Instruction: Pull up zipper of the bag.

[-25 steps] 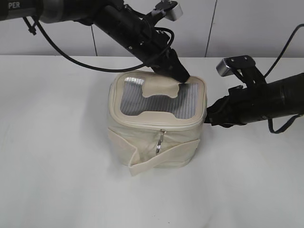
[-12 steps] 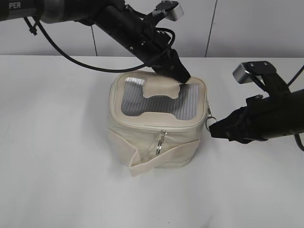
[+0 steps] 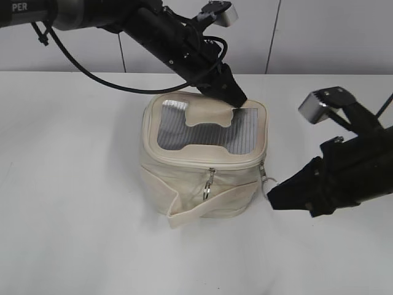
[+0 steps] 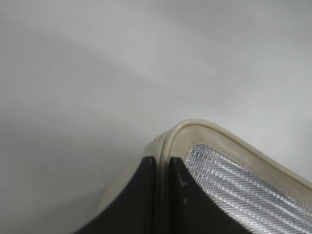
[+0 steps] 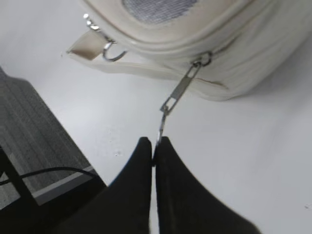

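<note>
The cream bag [image 3: 196,184] stands mid-table, its grey ribbed lid [image 3: 236,138] facing up. The zipper [image 3: 184,161] runs round the lid's rim. One silver ring pull [image 3: 207,187] hangs at the front. My right gripper [image 3: 271,195] is shut on the second pull [image 5: 178,92], stretched taut from the bag's front right corner [image 3: 264,175]. My left gripper [image 3: 236,98] is shut on the lid's rim [image 4: 195,127] at the back right corner; its fingers [image 4: 163,163] pinch the cream edge.
The white table [image 3: 73,215] spreads around the bag. A cream strap band [image 3: 212,206] wraps the bag's front and its end [image 5: 85,48] sticks out. A dark floor edge [image 5: 34,126] shows beyond the table in the right wrist view.
My right gripper has moved toward the front and right, drawing the second pull along the rim from the right side to the front right corner. The left arm holds still.
</note>
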Robot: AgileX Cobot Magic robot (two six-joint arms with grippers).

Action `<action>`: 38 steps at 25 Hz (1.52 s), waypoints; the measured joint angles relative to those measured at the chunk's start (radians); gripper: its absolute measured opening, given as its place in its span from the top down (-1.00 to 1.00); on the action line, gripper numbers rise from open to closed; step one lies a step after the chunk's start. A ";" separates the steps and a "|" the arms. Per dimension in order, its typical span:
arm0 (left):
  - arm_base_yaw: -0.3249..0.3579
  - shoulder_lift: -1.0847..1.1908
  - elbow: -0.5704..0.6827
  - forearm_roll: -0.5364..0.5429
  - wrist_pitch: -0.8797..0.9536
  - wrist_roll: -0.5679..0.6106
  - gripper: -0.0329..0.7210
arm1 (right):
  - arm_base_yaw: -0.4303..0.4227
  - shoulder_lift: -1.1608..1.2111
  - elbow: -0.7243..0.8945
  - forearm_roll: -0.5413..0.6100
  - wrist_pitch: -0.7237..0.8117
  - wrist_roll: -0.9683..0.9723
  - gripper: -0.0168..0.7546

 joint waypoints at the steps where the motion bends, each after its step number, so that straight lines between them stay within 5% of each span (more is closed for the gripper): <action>1: 0.000 0.000 0.000 0.000 0.000 -0.002 0.81 | 0.024 0.000 0.000 -0.002 0.001 0.001 0.93; 9: -0.001 0.000 0.000 0.005 0.000 -0.013 0.81 | 0.337 0.073 -0.066 0.104 -0.157 0.000 0.93; 19: -0.002 0.000 0.000 0.008 0.013 -0.033 0.81 | 0.398 0.178 -0.151 0.086 -0.176 0.066 0.89; 26: 0.009 -0.018 0.000 0.018 -0.024 -0.121 0.09 | 0.319 0.068 -0.151 -0.304 -0.067 0.445 -0.14; 38: 0.030 -0.270 0.045 0.263 0.032 -0.397 0.16 | 0.003 -0.130 -0.078 -0.397 0.122 0.608 -0.28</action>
